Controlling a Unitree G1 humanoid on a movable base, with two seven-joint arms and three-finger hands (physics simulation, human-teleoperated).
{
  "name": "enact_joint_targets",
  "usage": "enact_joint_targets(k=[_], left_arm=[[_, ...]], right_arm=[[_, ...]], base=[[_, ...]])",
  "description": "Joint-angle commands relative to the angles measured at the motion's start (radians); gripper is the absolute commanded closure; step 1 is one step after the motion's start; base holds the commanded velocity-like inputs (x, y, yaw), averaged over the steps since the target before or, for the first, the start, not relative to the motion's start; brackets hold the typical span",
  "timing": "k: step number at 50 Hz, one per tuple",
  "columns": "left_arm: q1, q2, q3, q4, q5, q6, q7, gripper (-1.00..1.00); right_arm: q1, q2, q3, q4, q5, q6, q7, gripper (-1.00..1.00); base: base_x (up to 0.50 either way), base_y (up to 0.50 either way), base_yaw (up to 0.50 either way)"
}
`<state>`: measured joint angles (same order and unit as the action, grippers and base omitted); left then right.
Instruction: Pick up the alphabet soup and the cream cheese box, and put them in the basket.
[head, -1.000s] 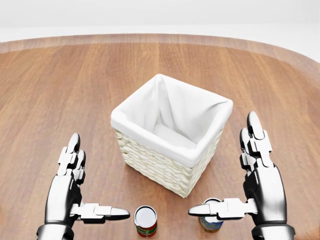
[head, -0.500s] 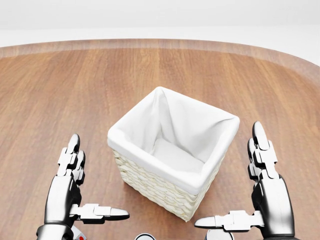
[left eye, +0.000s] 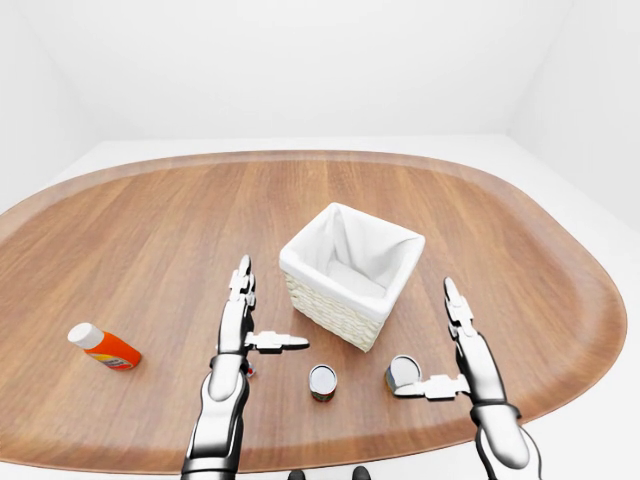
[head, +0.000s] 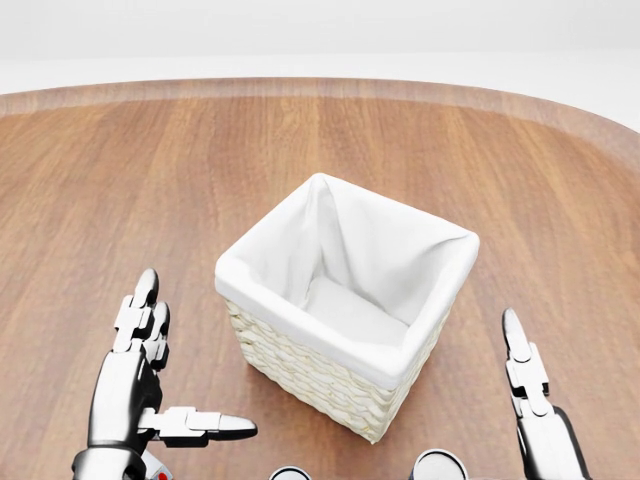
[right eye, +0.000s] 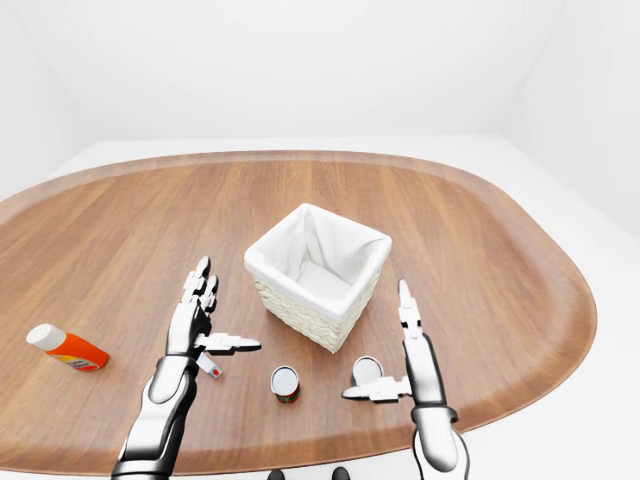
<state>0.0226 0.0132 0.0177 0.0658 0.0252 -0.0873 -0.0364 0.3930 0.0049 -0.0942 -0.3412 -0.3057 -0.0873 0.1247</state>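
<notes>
Silver-and-black metal made up both 5-fingered hands, which reached up from the bottom of the eye views over the oval wooden table (left eye: 140, 230). The left hand (left eye: 238, 325) stood with its palm edge-on, the fingers pointing toward the top of the view and the thumb stretched right; it was spread wide and held nothing. The right hand (left eye: 468, 350) mirrored it, fingers up, thumb pointing left, also spread wide and empty, its thumb tip reaching close to the alphabet soup can (left eye: 402, 372).

1 square wicker basket with a white cloth liner (left eye: 350, 270) sat between the hands, nearer the top. 2 cans stood below it: a can with a red label (right eye: 285, 384) and the alphabet soup can with a blue label beside it to the right. 1 small red-and-white object (right eye: 211, 368), possibly the cream cheese box, lay just under the left thumb. 1 orange bottle with a white cap (left eye: 103, 346) lay far left.
</notes>
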Motion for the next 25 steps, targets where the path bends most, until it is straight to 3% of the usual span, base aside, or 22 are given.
enact_joint_targets(k=[1, 25], left_arm=[[0.003, 0.0, 0.0, -0.004, -0.004, 0.0, -0.002, -1.0], [0.017, 0.0, 0.004, -0.016, -0.027, 0.0, -0.023, -1.0]], right_arm=[[0.038, 0.004, -0.01, 0.077, -0.068, 0.0, -0.005, -1.0], [-0.044, -0.033, -0.013, 0.373, -0.126, 0.0, -0.1, -1.0]], base=[[0.0, 0.0, 0.0], [0.0, 0.0, 0.0]])
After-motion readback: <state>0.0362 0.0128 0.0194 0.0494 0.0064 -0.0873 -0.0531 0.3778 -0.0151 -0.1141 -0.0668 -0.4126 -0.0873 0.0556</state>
